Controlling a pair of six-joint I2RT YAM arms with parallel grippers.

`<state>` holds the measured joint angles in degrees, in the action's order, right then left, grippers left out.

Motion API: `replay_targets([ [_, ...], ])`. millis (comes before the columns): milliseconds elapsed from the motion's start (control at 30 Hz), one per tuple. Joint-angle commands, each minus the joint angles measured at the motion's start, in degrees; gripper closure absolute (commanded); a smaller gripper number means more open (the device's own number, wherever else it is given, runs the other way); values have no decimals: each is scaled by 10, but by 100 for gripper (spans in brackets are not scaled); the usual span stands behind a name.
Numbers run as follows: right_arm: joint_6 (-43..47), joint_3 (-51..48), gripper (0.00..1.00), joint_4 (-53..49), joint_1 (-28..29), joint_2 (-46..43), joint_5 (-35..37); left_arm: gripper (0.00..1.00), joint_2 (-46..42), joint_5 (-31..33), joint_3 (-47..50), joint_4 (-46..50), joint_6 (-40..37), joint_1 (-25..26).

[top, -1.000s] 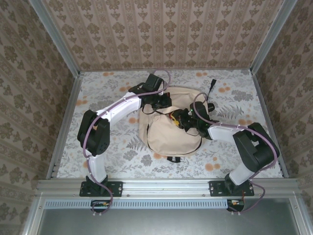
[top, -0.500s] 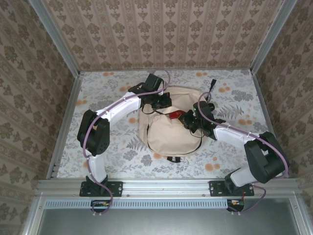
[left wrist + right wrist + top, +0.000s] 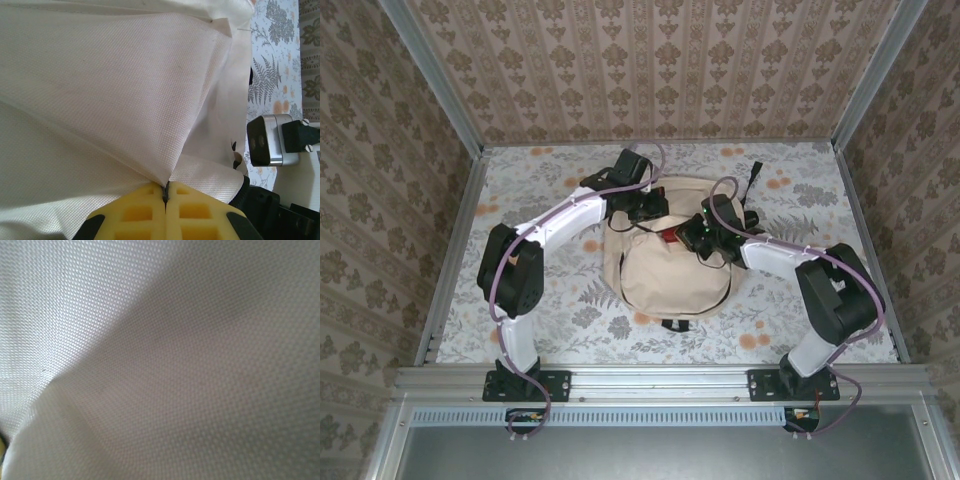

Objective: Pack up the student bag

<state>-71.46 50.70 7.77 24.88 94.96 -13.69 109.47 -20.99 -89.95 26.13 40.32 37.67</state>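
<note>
Surface: table (image 3: 800, 300) under a floral cloth, patterned wallpaper on three sides, aluminium rail along the near edge.

Bag (image 3: 670, 280): beige, lying flat at table centre, slightly toward 12 o'clock. A black strap (image 3: 753, 180) trails off it toward 1 o'clock. A dark zipper line curves along its 3-to-5 o'clock edge.

Left gripper (image 3: 645, 212): at the bag's 11 o'clock edge. In the left wrist view the yellow pads (image 3: 137, 212) are pressed together with a fold of beige fabric (image 3: 100, 90) clamped in the seam between them. The cloth is pulled into a taut ridge rising from the pinch point toward 1 o'clock. At 3 o'clock in that view sits a silver block (image 3: 267, 141) with two dark holes, just beside the bag's edge; I cannot tell what it is.

Right gripper (image 3: 698, 238): at the bag's upper right, fingers at the opening near the bag's middle. Fingers are together; whether they pinch cloth I cannot tell. Woven bag fabric (image 3: 175, 365) lies close against the right wrist camera.

Red item (image 3: 670, 236): small patch visible between the two grippers in the opening near the bag's middle; too small to identify.
</note>
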Motion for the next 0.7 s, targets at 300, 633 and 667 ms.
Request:
replay_targets([
  [300,66,-13,82,-29,-3,-44,1,100,-8,-27,3,-3,4,0],
  [633,98,-47,73,-127,-5,-121,60,100,-7,-28,3,1,1,-1],
  [667,97,-43,73,-122,-5,-114,55,100,-8,-28,3,1,2,-2],
])
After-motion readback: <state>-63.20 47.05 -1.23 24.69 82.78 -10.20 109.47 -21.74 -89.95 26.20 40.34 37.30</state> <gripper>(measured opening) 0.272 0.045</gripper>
